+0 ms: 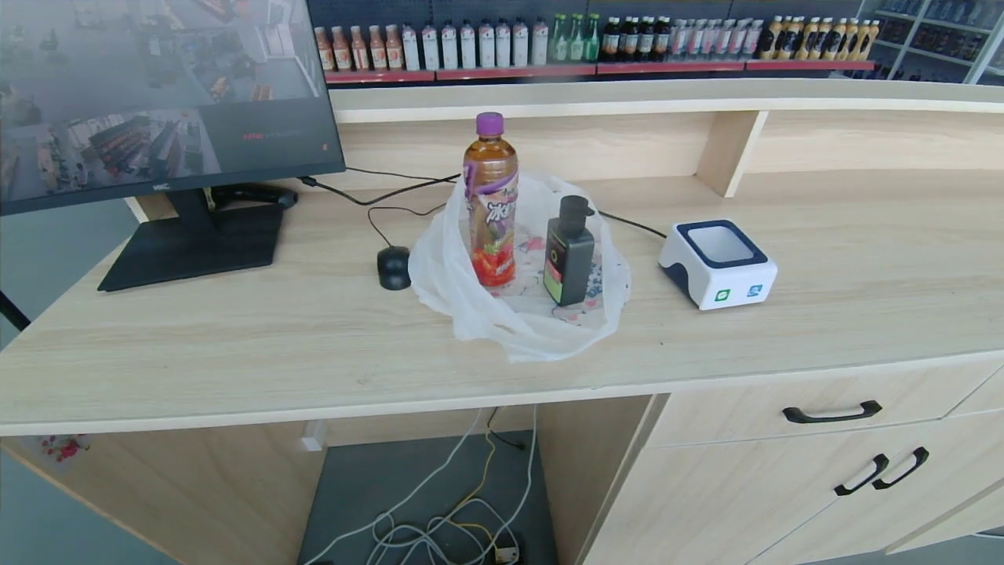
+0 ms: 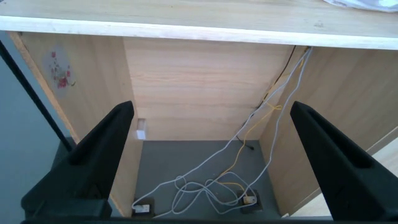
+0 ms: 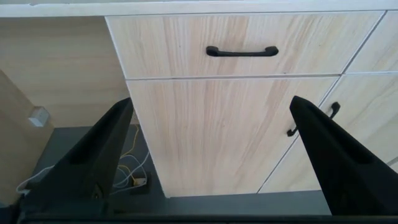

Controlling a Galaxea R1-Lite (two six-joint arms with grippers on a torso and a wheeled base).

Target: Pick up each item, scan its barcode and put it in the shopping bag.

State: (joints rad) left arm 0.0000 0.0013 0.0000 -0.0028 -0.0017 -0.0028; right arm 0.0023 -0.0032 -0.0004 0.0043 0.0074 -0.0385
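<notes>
— Left pincer [image 2: 211, 109] and right pincer [image 3: 211, 106]?
— Both spread wide, grasping nothing. Tea bottle [image 1: 490, 204] and pump bottle [image 1: 569, 263] stand inside the shopping bag [image 1: 510, 329], centre frame, on the tabletop [image 1: 235, 337].

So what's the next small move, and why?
Probably move on to the right along the counter: both grippers hang open below the counter. The pump bottle and the tea bottle stand in the bag, so maybe done.
</notes>
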